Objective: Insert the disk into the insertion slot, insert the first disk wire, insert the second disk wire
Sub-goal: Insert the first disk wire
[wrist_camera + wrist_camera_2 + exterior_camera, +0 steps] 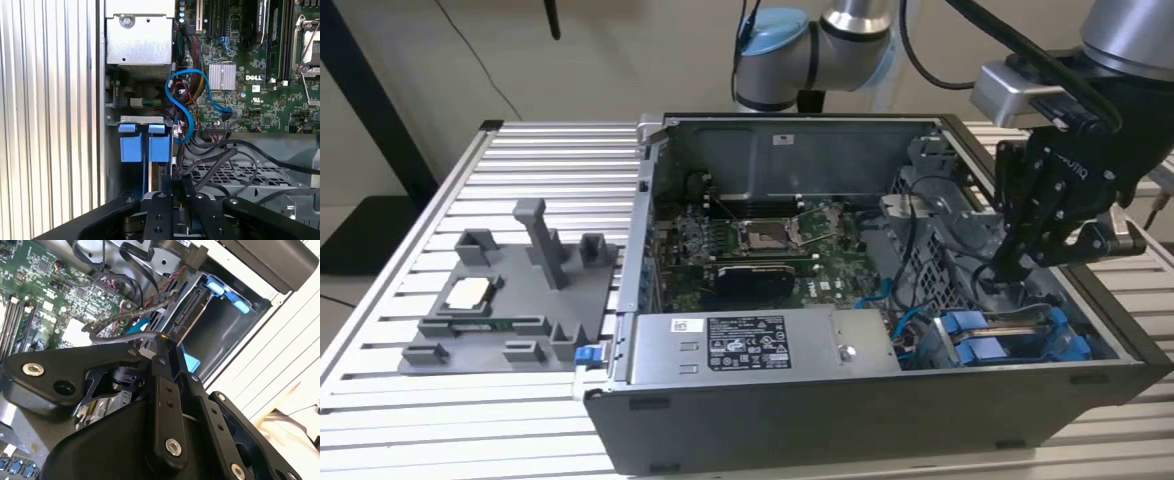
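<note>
Nearest in the exterior view, a boxy sheet-metal power-supply box (pixel 747 345) with a white label lies inside the open dark grey computer case (pixel 854 430), which stands on a ribbed aluminium desk (pixel 400 420). Beside the box, on the exterior view's right, bright blue plastic carriers (pixel 987 345) stand in the drive cage. In the second wrist view, the disk (pixel 191 307) sits inside the grey insertion slot (pixel 225 337), its dark connector edge exposed. The black jointed claw (pixel 164 342) is drawn narrow, its tips pinching a thin black wire (pixel 120 337) near that edge. Further in lies the flat green motherboard (pixel 761 240). Well apart on the desk sits a grey moulded tray (pixel 507 300).
</note>
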